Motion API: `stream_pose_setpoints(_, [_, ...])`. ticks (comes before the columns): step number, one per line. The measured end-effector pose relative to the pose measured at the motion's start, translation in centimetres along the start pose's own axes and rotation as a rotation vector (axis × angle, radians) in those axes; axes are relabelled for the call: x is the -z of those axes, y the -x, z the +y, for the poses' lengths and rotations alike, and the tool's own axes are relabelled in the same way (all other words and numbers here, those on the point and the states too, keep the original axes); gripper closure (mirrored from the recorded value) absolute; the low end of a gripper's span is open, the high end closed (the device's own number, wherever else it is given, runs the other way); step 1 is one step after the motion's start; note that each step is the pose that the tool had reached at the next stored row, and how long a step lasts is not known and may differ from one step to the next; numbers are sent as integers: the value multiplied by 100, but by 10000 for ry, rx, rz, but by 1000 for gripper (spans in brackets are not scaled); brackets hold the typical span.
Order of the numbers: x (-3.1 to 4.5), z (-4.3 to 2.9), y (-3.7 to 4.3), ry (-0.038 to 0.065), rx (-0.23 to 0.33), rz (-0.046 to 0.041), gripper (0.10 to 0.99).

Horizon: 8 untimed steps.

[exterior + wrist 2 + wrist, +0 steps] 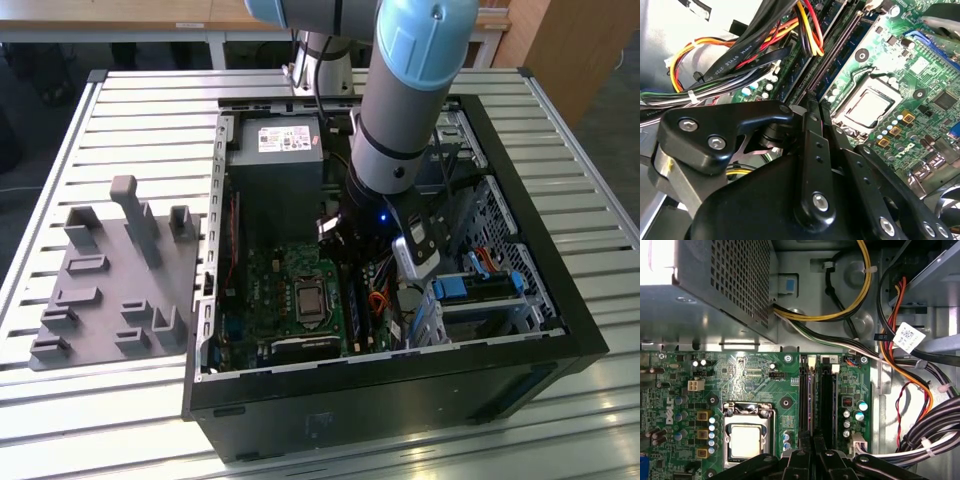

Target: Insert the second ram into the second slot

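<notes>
Down inside the open black metal computer case [560, 300], hung the grey-and-pale-blue robot arm [400, 110], just beside the square, silver-capped processor socket [307, 300].

Showed the end effector [812, 439] in both wrist views as black, matt, jointed links with round silver screw heads. Held the fingers [810, 125] pressed close together, leaving only a hairline gap. Could not tell whether anything was pinched between them.

Hovered just beside the processor socket [746, 437], over the two long, narrow black memory slots [827, 400] that ran parallel to the socket's edge.

Appeared as a thin, pale, edge-on strip, the second ram [811, 400], standing in the slot line nearer the socket and directly in line with the fingertips.

Counted one perforated grey steel power supply box [715, 285] beyond the socket. Trailed past the slots on the side away from the socket, a bundle of glossy yellow, orange, red and black cables [900, 370].

Lay well apart from the socket, outside the case on the ribbed aluminium counter [150, 110], one flat grey plastic fixture plate [110, 290] with blocky upright pegs.
</notes>
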<state>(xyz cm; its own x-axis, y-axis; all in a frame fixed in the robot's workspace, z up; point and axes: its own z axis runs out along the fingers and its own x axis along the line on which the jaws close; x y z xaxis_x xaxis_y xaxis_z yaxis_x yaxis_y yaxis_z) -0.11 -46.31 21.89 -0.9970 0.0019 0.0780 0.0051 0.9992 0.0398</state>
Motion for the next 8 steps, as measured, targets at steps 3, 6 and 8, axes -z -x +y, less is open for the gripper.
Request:
stream_pose_setpoints(3, [0, 0, 5, 3, -59, -2, 949])
stream_pose_setpoints(6, [-3, -1, 8, 7, -83, -4, 949])
stream_pose_setpoints(8, [-8, -1, 9, 6, -83, -3, 949])
